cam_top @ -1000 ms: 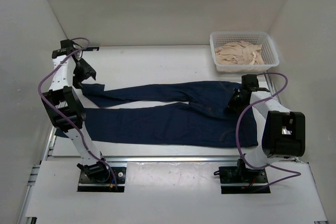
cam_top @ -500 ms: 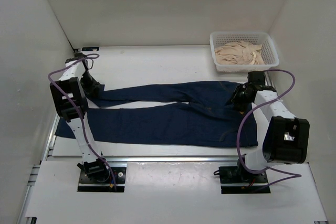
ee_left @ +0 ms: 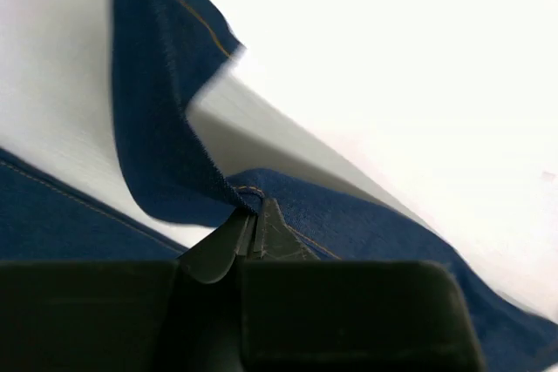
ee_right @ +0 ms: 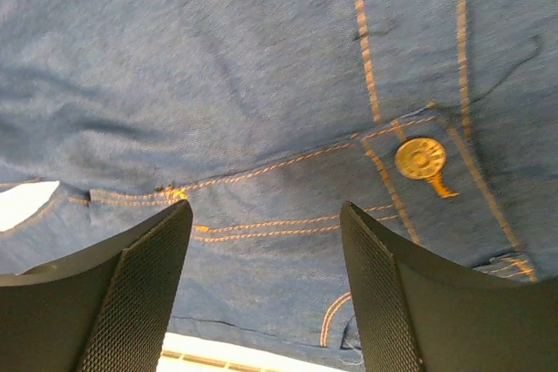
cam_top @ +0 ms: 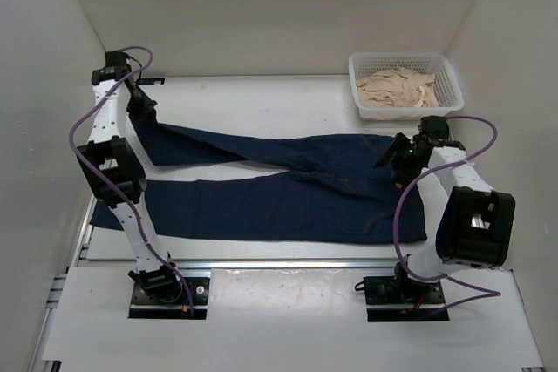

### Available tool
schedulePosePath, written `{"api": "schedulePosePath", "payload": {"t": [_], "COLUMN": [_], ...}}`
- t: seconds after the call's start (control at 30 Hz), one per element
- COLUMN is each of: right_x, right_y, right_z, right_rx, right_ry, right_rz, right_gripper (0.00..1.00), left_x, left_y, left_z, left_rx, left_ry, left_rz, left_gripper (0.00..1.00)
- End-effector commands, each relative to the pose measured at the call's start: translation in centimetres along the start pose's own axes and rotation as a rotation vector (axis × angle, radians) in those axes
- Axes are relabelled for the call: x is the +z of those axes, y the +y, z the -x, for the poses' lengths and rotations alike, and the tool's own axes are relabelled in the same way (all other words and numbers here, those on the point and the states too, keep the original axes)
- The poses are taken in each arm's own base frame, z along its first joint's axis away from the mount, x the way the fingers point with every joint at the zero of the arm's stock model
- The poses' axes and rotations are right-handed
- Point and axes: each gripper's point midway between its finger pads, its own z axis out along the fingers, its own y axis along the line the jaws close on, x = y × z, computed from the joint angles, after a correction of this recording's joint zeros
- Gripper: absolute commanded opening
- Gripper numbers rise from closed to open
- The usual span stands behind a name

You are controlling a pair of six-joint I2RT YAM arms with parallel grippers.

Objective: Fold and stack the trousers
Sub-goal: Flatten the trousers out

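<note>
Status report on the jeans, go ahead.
Left gripper shut on far cuff, lifted. Right gripper open over button. Trousers unfolded. Basket apart, far right.

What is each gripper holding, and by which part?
Left gripper: shut on the jeans, at the cuff end of the far leg. Right gripper: open over the waist, holding nothing.

**Blue trousers lie across the table**

The dark blue trousers [cam_top: 288,198] stretch from the left edge of the table [cam_top: 261,102] to near the right edge, with the waist on the right. The near leg lies flat. The far leg slants toward the far left corner, where its end meets the left gripper [cam_top: 140,111]. The right gripper [cam_top: 394,161] sits over the waist. A white basket [cam_top: 357,84] with light brown cloth [cam_top: 397,89] stands in the far right corner.
</note>
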Motion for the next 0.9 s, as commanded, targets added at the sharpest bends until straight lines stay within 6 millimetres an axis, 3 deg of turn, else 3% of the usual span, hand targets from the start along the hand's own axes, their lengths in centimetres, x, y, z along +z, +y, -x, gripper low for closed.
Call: {"api": "schedulePosePath", "payload": {"t": [0.0, 0.1, 0.17, 0.3, 0.4, 0.57, 0.7, 0.73, 0.77, 0.8, 0.83, 0.87], "right_x": [0.1, 1.5, 2.0, 1.7, 2.2, 5.3, 6.7, 6.9, 6.8, 6.7, 6.6, 6.2], "right_y": [0.8, -0.5, -1.3, -5.5, -5.9, -5.5, -5.0, -4.7, -4.5, -4.2, -4.5, -4.2], "right_z": [2.5, 2.9, 2.9, 3.2, 3.2, 3.5, 4.6, 4.7, 5.2, 5.5, 5.7, 6.0], "right_rx": [0.032, 0.055, 0.074, 0.1, 0.106, 0.088, 0.081, 0.082, 0.079, 0.086, 0.109, 0.116], "right_ry": [-0.048, -0.038, -0.02, -0.061, -0.043, 0.037, 0.057, 0.061, 0.049, 0.04, 0.035, 0.021], "right_rz": [0.011, -0.056, -0.111, -0.324, -0.318, -0.278, -0.253, -0.243, -0.237, -0.233, -0.236, -0.229], "right_gripper": [0.73, 0.76, 0.87, 0.96, 0.94, 0.84, 0.62, 0.39, 0.25, 0.0, 0.0, 0.0], "left_x": [-6.6, -7.4, -7.7, -8.6, -8.6, -8.5, -8.1, -8.2, -7.8, -7.7, -8.5, -7.9], "left_y": [-3.0, -4.8, -5.7, -7.3, -8.0, -9.0, -9.6, -9.8, -10.0, -10.4, -11.1, -11.5], "left_z": [1.9, 2.3, 2.4, 2.7, 2.5, 2.2, 2.2, 2.4, 2.8, 2.9, 3.5, 3.7], "left_rx": [0.016, 0.037, 0.047, 0.068, 0.078, 0.08, 0.079, 0.079, 0.079, 0.081, 0.084, 0.086], "left_ry": [-0.115, -0.135, -0.137, -0.156, -0.15, -0.141, -0.137, -0.144, -0.149, -0.147, -0.167, -0.163], "left_rz": [-0.129, -0.175, -0.193, -0.22, -0.235, -0.267, -0.271, -0.276, -0.28, -0.292, -0.322, -0.332], "left_gripper": [0.1, 0.1, 0.1, 0.1, 0.1, 0.1, 0.1, 0.1, 0.1, 0.1, 0.1, 0.1]}}
